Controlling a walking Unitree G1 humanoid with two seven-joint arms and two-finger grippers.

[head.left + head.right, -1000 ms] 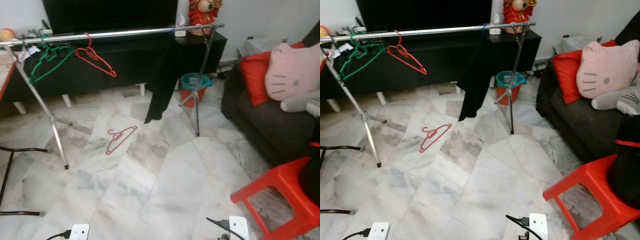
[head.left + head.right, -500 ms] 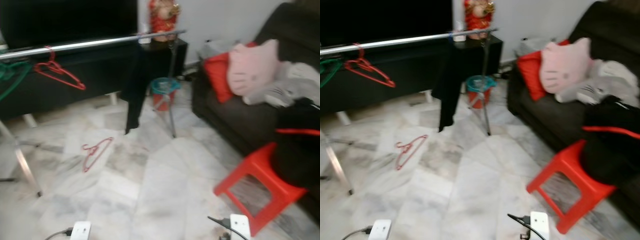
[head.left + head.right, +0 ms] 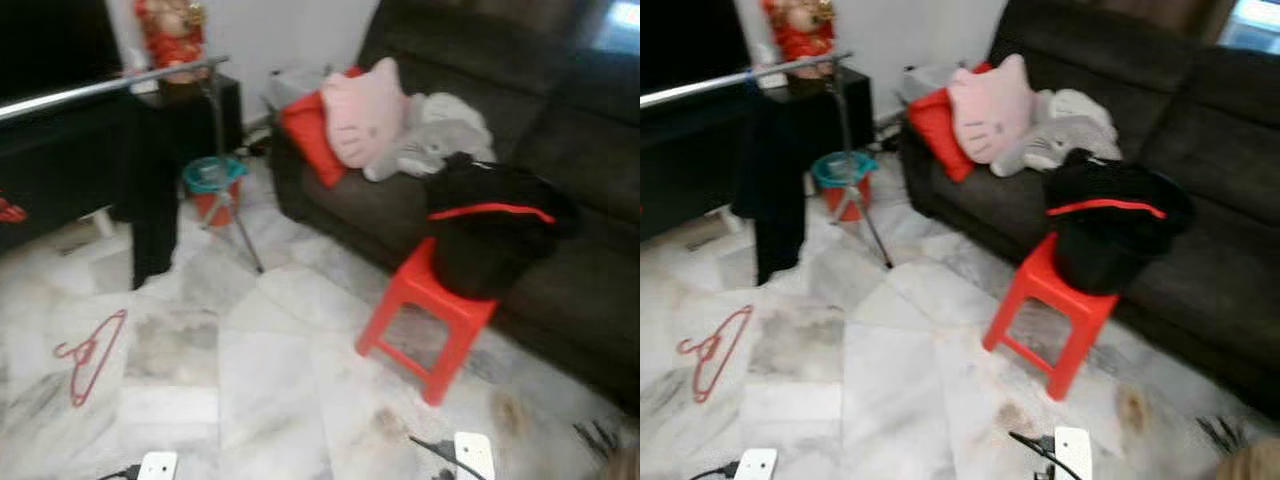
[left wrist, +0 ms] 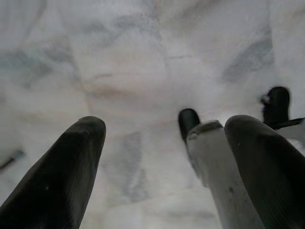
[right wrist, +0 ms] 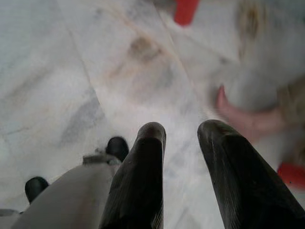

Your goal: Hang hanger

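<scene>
Hanger (image 3: 92,353), the red one you want, lies flat on the marble floor (image 3: 270,400) at the robot's left, well short of the rail (image 3: 110,84) it belongs on, so nothing of the job is done as far as you can see: it has not been picked up, let alone hooked. The rail runs across the upper left on a tripod leg, with a dark garment (image 3: 152,200) hanging from it and a teal bin (image 3: 212,180) behind. Your head camera points mostly at the sofa (image 3: 560,240), the red stool (image 3: 432,310) with a black bucket of dark clothes on it, and a pink cushion (image 3: 362,110), which suggests the robot is facing away from the work. Left gripper (image 4: 164,167) hangs over bare floor with its 2 fingers spread wide and nothing between them; a grey leg and black foot of the robot show past it. Right gripper (image 5: 183,162) hangs low too, fingers a little apart and empty, with a blurred pinkish shape and a bit of red beyond that you cannot identify. What remains, in my judgement, is everything: turn left toward the hanger, bend and close 1 gripper on it, then carry it to the rail and set the hook over the bar. Both eye views are blurred, so treat fine detail with caution.
</scene>
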